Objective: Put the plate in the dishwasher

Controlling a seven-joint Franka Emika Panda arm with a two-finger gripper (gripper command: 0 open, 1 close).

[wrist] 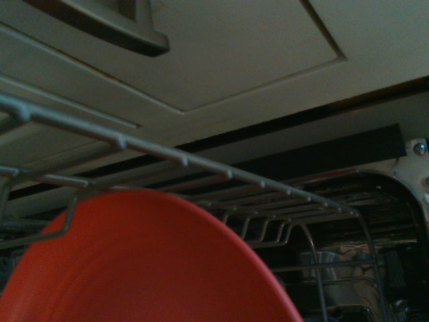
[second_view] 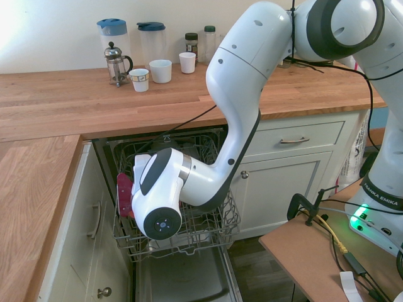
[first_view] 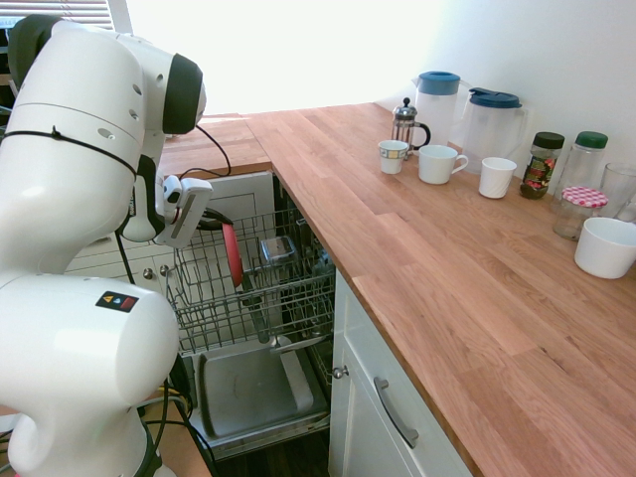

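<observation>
The coral-red plate [first_view: 233, 254] stands on edge among the wires of the dishwasher's pulled-out grey rack [first_view: 260, 298]. My gripper [first_view: 215, 223] is at the plate's top rim, and its dark fingers look shut on that rim. From the other side, my wrist covers the gripper and only a red slice of the plate [second_view: 124, 194] shows at the rack's [second_view: 211, 229] left. In the wrist view the plate [wrist: 134, 268] fills the lower part, with a rack wire [wrist: 167, 157] just beyond it. The dishwasher door [first_view: 253, 390] hangs open below the rack.
A cutlery basket [first_view: 278, 248] sits in the rack behind the plate. White cabinet doors [first_view: 383, 417] flank the dishwasher. On the wooden counter [first_view: 437, 258] stand a French press [first_view: 405, 122], two jugs, cups, jars and a white bowl [first_view: 605, 246].
</observation>
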